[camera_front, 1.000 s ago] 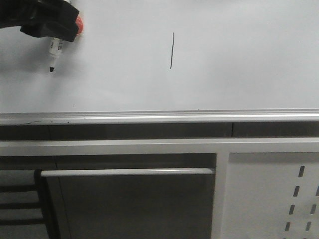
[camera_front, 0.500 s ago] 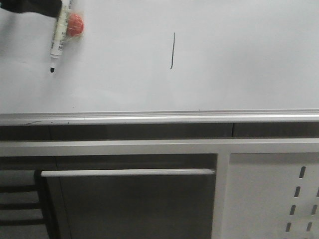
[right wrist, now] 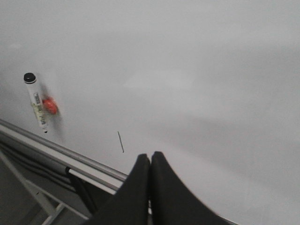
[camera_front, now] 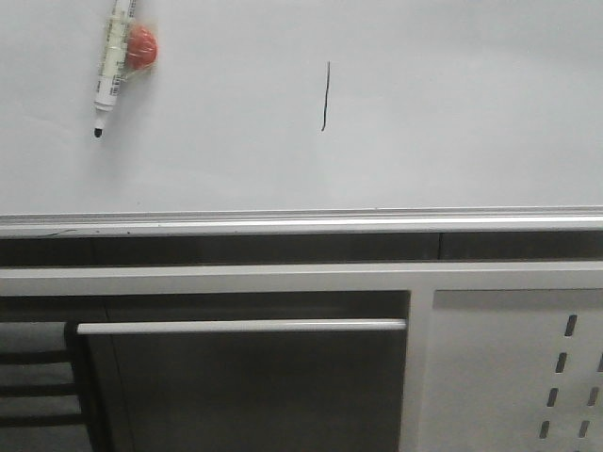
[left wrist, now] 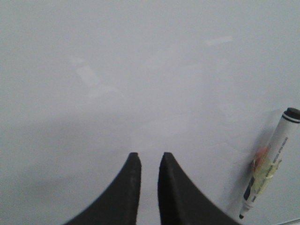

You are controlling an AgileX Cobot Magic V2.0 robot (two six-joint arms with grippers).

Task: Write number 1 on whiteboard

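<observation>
The 1 (camera_front: 325, 95) stands drawn mid-board (camera_front: 452, 113); the marker (camera_front: 112, 66) lies free upper left. Left gripper (left wrist: 149, 157) jaws slightly apart, right gripper (right wrist: 150, 157) closed, both empty. Task looks finished.

glossy white whiteboard (camera_front: 452, 113), silver metal rim (camera_front: 301, 222)

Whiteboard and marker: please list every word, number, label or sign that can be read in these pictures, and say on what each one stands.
"1": a thin black handwritten stroke on the whiteboard, hooked at its foot.
Marker label: dark print along the white barrel, too small and blurred to read in any view.
Red round thing beside the marker: no text visible.
Nothing else carries readable text.
</observation>
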